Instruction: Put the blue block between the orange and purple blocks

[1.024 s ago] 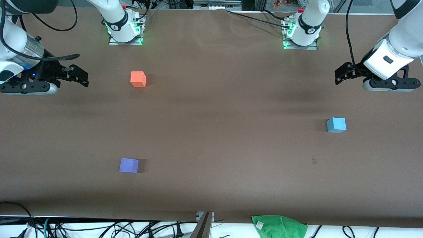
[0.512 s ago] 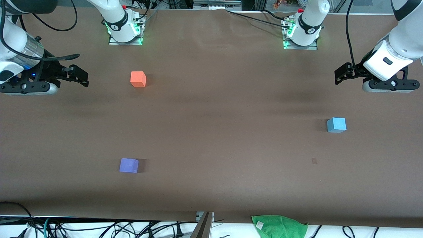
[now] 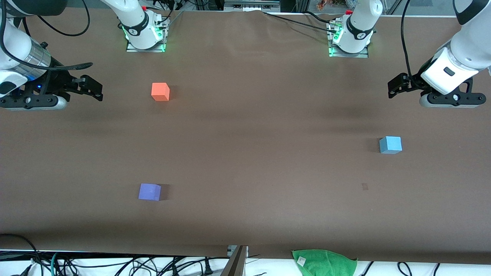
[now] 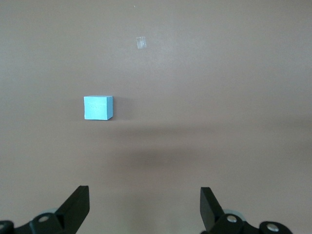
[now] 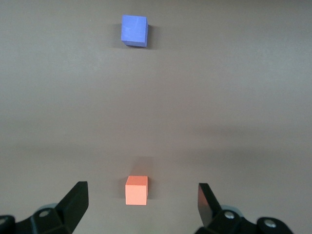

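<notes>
Blocks: blue block (image 3: 390, 145) sat alone toward the left arm's end of the table (image 3: 245, 126), well apart from the other two.
Targets: orange block (image 3: 160, 92) and purple block (image 3: 149, 191) lay toward the right arm's end, the purple one nearer the front camera, with bare cloth between them.
Left gripper: left gripper (image 4: 145, 209) hung in the air over the table's edge region at its own end, jaws spread wide and holding nothing; the blue block showed ahead of it in its wrist view.
Right gripper: right gripper (image 5: 141, 207) waited over its end of the table, jaws likewise spread and empty, the orange block just ahead of its fingers in its wrist view.
Handling: the blue cube looked light, stiff and matte, so I judged it unlikely to slip; two opposite flat side faces, taken squarely from above, seemed the best hold.
Writing: none readable on any block; faces were plain.
Extras: green cloth (image 3: 324, 262) lay off the table's edge nearest the front camera.
</notes>
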`<state>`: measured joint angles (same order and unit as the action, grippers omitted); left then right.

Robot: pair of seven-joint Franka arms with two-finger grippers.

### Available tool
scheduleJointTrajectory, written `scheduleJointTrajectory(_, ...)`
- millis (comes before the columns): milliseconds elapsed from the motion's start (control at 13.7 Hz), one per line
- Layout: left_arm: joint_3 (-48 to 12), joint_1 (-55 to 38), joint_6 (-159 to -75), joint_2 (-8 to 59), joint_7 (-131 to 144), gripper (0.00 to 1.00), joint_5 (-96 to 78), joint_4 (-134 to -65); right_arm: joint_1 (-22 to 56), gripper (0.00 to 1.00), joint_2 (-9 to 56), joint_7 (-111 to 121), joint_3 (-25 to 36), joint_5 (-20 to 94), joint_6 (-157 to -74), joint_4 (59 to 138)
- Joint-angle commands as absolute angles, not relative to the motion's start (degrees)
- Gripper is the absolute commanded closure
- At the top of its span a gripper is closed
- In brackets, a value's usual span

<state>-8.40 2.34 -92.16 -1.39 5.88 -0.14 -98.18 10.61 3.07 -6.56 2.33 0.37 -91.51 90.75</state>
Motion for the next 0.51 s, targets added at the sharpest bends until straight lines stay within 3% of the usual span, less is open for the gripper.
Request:
scheduleJointTrajectory(0,-8.4,2.1,-90.7,2.0,6.2,0.0,1.0,-93.6,10.2,0.01,3.1,-6.2,1.9,-0.1,-90.6,89.8)
scheduleJointTrajectory(439,-7.9,3.2,-88.8,5.0,6.2,0.0,1.0,-90.5,10.2,0.01,3.1,-6.2,1.9,-0.1,-90.6,89.8)
